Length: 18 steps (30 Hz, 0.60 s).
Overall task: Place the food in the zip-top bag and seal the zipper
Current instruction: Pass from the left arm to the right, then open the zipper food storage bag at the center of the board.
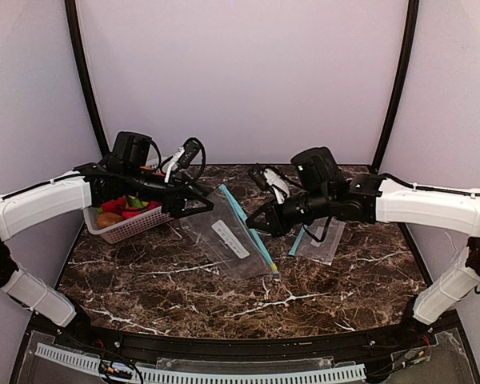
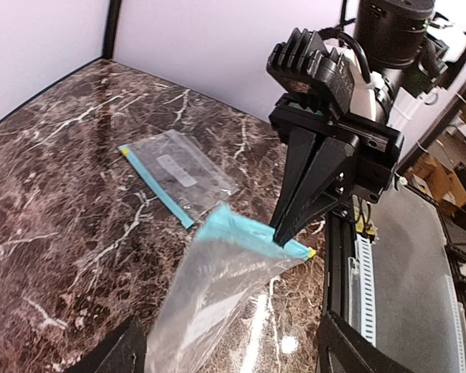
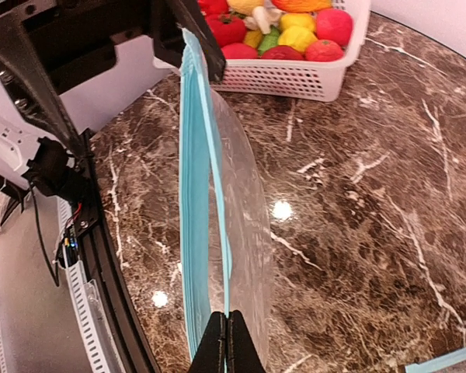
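A clear zip-top bag (image 1: 224, 236) with a blue zipper strip hangs between my two grippers above the marble table. My right gripper (image 1: 262, 230) is shut on one blue lip of the bag's mouth (image 3: 227, 256), near the yellow-tipped end of the strip; it also shows in the left wrist view (image 2: 282, 233). My left gripper (image 1: 198, 206) is open, its fingers (image 2: 120, 353) wide apart, with the bag's other end (image 2: 210, 287) running between them close to one finger (image 3: 198, 35). The food (image 1: 124, 210), red, yellow, green and orange toy pieces (image 3: 287, 31), lies in the basket.
The white lattice basket (image 1: 136, 230) stands at the left rear, behind my left gripper, and shows in the right wrist view (image 3: 295, 78). A second flat zip-top bag (image 1: 320, 238) lies on the table under my right arm, also in the left wrist view (image 2: 182, 167).
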Each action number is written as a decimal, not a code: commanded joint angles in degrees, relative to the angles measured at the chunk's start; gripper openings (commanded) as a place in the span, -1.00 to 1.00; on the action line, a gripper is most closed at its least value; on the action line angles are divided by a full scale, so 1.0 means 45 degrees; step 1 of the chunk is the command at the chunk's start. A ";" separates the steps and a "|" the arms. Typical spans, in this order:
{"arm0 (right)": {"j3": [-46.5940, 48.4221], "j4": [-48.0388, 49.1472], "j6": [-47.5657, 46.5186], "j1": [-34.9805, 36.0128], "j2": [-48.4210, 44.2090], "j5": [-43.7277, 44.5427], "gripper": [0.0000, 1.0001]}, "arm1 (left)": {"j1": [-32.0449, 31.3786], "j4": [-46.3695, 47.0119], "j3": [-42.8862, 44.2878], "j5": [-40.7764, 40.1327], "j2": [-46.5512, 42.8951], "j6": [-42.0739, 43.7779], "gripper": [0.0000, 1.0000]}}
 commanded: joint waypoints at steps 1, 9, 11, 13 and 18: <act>-0.0129 -0.0833 0.0212 -0.0762 -0.0611 0.1264 -1.00 | -0.0055 0.0446 -0.0349 -0.3062 -0.1108 -0.0138 0.55; 0.0274 -0.2776 -0.0124 -0.1192 -0.1273 0.3530 -1.00 | -0.0238 0.1566 -0.0864 -0.3869 -0.1707 -0.3492 0.58; 0.0150 -0.2636 0.0043 -0.1110 -0.1250 0.3375 -1.00 | -0.0449 0.2749 -0.1737 -0.3921 -0.1833 -0.4669 0.58; -0.0107 -0.2157 0.0325 -0.0943 -0.1198 0.3144 -1.00 | -0.0673 0.4142 -0.2521 -0.4040 -0.1873 -0.5832 0.58; -0.0718 -0.0583 0.1544 -0.0515 -0.0655 0.2477 -1.00 | -0.1303 0.7500 -0.3938 -0.4434 -0.1345 -0.8056 0.58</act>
